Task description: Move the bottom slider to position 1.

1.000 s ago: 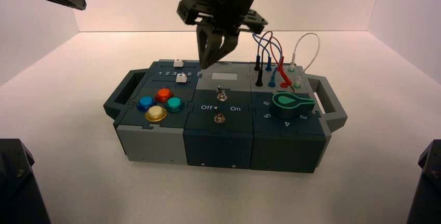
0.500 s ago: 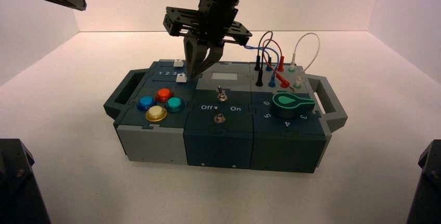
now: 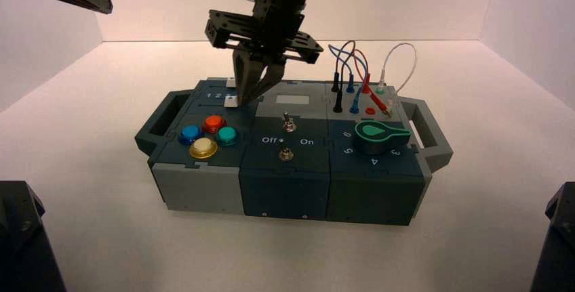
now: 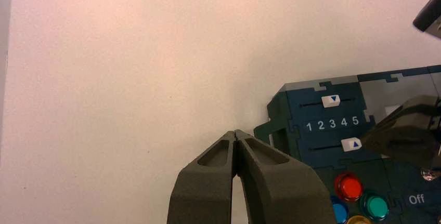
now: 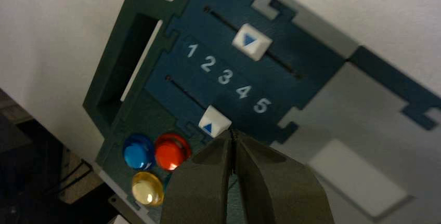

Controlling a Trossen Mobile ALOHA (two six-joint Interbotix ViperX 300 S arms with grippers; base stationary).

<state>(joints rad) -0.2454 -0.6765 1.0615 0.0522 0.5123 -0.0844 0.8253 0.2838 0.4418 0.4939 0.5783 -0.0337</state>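
The bottom slider (image 5: 215,122) is a small white knob with a blue triangle on a dark slot, standing at about numeral 4 of the row 1 2 3 4 5. Position 1 (image 5: 191,51) is the first numeral of that row, near the box's handle end. My right gripper (image 5: 232,133) is shut, its tips right beside the knob on the side of the 5. From above, the right gripper (image 3: 245,101) points down at the box's back left panel, partly hiding the knob (image 3: 231,101). The left gripper (image 4: 235,133) is shut and empty, held high, well off to the box's left.
A second white slider (image 5: 251,43) sits at about 3 on the other track. Red (image 3: 213,123), blue (image 3: 190,134), teal (image 3: 227,135) and yellow (image 3: 203,148) buttons lie in front of the sliders. Two toggle switches (image 3: 287,124), a green dial (image 3: 376,135) and plugged wires (image 3: 359,82) stand to the right.
The right gripper has moved left and down across the back of the box, from over the grey middle panel to the bottom slider's knob. The left arm has not moved.
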